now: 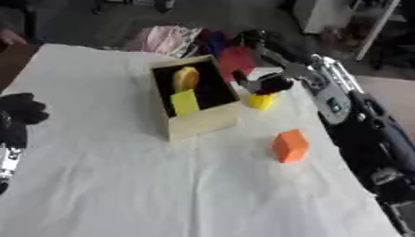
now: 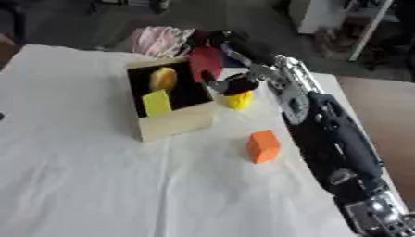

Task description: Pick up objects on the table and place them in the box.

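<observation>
A wooden box (image 1: 200,122) with a dark inside stands at the table's middle back. In it lie a yellow-green block (image 1: 185,102) and a rounded orange-yellow piece (image 1: 185,78). Just right of the box, my right hand (image 1: 266,84) holds a red object above the table; a small yellow object rests on the cloth below. An orange block (image 1: 290,146) stands on the white cloth, nearer me and to the right. My left hand (image 1: 18,115) shows at the left edge, fingers relaxed, holding nothing.
A pile of pink and dark cloth (image 1: 170,39) lies beyond the table's far edge. My right arm (image 1: 365,134) runs along the table's right edge. A brown surface (image 1: 12,60) shows at the far left.
</observation>
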Controlling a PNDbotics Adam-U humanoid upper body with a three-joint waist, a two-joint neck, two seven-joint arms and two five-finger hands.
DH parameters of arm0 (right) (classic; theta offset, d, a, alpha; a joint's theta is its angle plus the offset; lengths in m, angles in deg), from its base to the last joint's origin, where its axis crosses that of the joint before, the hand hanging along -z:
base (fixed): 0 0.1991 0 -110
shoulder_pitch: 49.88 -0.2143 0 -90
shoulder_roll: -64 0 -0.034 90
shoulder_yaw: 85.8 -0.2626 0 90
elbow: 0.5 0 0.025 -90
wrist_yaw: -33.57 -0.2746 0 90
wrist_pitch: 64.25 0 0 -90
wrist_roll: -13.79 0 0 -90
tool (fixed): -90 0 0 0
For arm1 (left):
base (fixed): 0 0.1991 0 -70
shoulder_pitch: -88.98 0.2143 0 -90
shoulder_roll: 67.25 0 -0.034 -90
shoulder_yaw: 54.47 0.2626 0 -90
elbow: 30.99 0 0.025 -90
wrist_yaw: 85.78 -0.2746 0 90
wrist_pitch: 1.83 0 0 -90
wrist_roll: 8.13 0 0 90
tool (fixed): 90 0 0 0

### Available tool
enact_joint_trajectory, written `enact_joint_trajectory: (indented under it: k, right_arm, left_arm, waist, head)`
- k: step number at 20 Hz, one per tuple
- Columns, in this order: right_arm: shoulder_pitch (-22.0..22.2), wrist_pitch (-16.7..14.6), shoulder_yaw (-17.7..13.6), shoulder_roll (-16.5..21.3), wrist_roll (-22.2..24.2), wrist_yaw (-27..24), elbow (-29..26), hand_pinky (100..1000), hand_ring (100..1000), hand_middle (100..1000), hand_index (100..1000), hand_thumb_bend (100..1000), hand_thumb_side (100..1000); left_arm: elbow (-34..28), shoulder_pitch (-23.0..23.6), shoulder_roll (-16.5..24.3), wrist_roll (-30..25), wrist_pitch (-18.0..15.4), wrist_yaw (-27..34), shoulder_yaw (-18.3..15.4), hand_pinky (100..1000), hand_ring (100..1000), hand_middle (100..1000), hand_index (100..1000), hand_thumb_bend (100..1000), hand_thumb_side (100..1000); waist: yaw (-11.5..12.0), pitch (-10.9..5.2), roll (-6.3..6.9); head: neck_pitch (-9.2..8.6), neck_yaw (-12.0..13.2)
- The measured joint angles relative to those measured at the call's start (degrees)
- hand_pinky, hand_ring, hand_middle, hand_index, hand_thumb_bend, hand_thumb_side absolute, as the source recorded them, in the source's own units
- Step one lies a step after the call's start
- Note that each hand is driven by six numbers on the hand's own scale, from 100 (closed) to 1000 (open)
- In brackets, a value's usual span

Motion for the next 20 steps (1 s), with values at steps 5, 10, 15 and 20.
enact_joint_trajectory:
  k: [5,10,15,20]
  right_arm:
    - [-0.46,1.78,-1.86,-2.76,-4.14,4.08,3.05,797,756,583,935,100,198]
    - [-0.95,2.64,-2.51,-5.26,-6.82,7.80,4.95,823,797,761,1000,100,198]
    - [-1.15,2.51,-2.46,-6.06,-6.95,10.51,5.35,866,858,949,1000,100,198]
    - [-1.19,2.45,-2.44,-6.22,-6.44,9.93,5.35,865,861,958,1000,100,199]
  left_arm:
    - [0.00,-1.71,-1.17,-1.57,-0.72,1.00,0.85,791,721,692,850,100,617]
    - [0.00,-2.82,-1.68,-2.54,-1.05,1.80,1.41,789,720,689,850,100,618]
    - [0.00,-2.92,-1.68,-2.83,-0.97,2.14,1.70,789,720,689,850,100,618]
    - [0.00,-2.91,-1.68,-2.94,-0.85,2.38,1.71,789,720,689,850,100,621]
  waist:
    - [2.99,0.47,-0.66]
    - [4.42,0.86,-1.12]
    - [4.62,0.88,-1.20]
    - [4.16,0.88,-1.20]
  head:
    - [-0.63,-2.93]
    - [-1.25,-5.07]
    - [-1.25,-5.78]
    - [-1.25,-5.80]
